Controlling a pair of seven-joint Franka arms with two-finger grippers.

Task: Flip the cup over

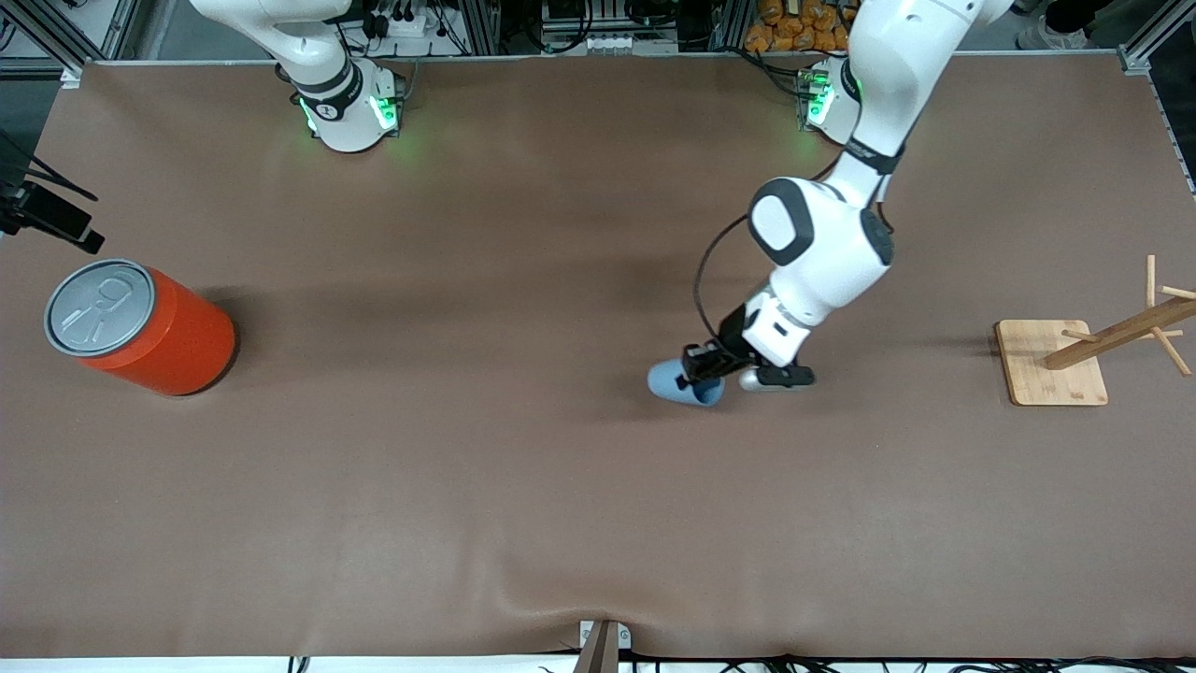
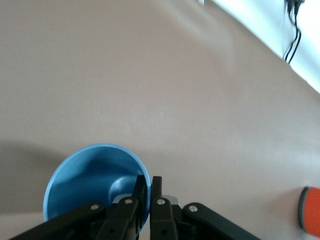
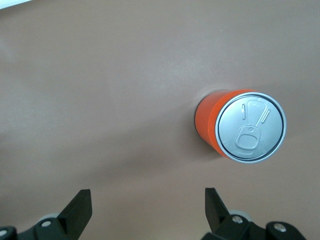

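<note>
The small light blue cup is held tilted in the air over the brown table mat, toward the left arm's end of the middle. My left gripper holds it up, shut on the cup's rim. In the left wrist view the cup shows its darker blue inside, and the left gripper pinches the wall with one finger inside and one outside. My right gripper hangs open with nothing between its fingers, high over the mat beside the can; the front view shows it at the left edge.
A large red-orange can with a grey pull-tab lid stands at the right arm's end. A wooden peg stand on a square base sits at the left arm's end. My black right gripper juts in at the can's end.
</note>
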